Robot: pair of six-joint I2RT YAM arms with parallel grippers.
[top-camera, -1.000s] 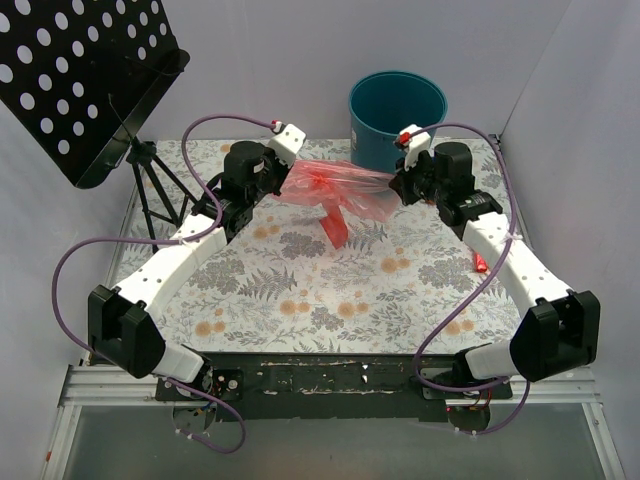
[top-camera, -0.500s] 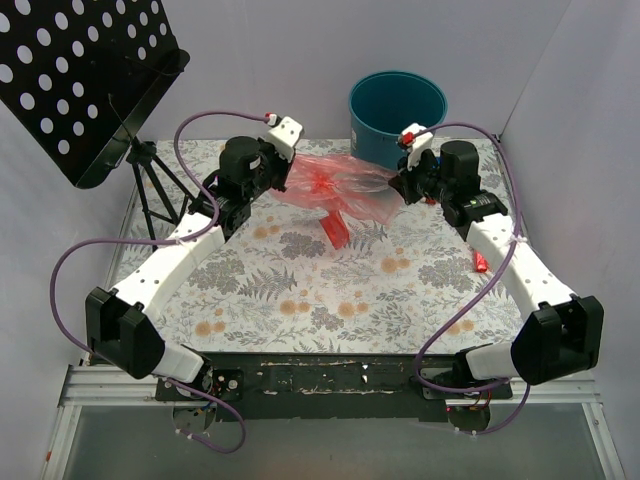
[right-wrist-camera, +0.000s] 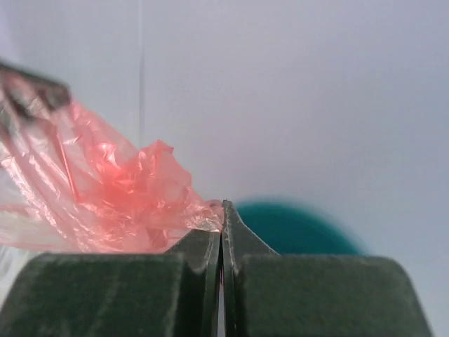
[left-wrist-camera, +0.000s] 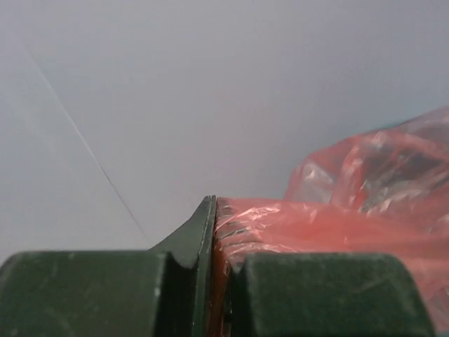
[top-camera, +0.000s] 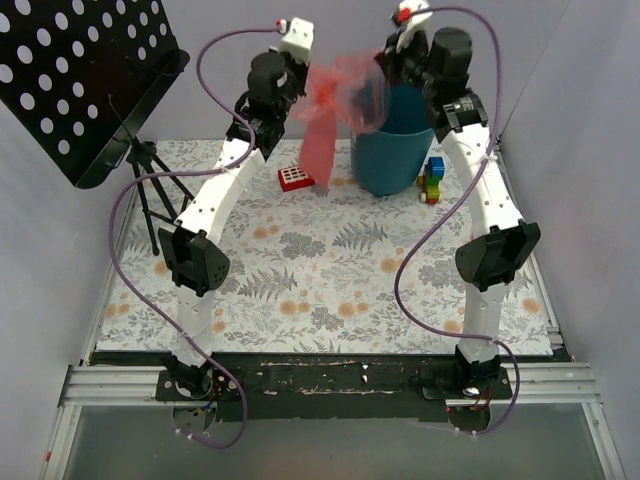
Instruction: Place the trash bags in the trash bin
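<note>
A red-pink translucent trash bag (top-camera: 335, 92) is stretched in the air between my two grippers, with a tail of film hanging down at its left. My left gripper (top-camera: 303, 92) is shut on the bag's left side; its wrist view shows crinkled film (left-wrist-camera: 365, 189) pinched between the jaws (left-wrist-camera: 214, 210). On the right edge my right gripper (top-camera: 381, 68) is shut, a corner of film (right-wrist-camera: 105, 203) caught at its tips (right-wrist-camera: 223, 210). The teal trash bin (top-camera: 397, 150) stands on the table below the bag's right part, and shows blurred in the right wrist view (right-wrist-camera: 295, 232).
A small red block with a white grid (top-camera: 295, 178) lies left of the bin. A coloured toy block stack (top-camera: 432, 180) stands to its right. A black perforated music stand (top-camera: 80, 80) on a tripod (top-camera: 150, 205) fills the back left. White walls enclose the table.
Both arms have risen higher and swung back, carrying the bag up over the bin's mouth. The red block and the toy stack now show.
</note>
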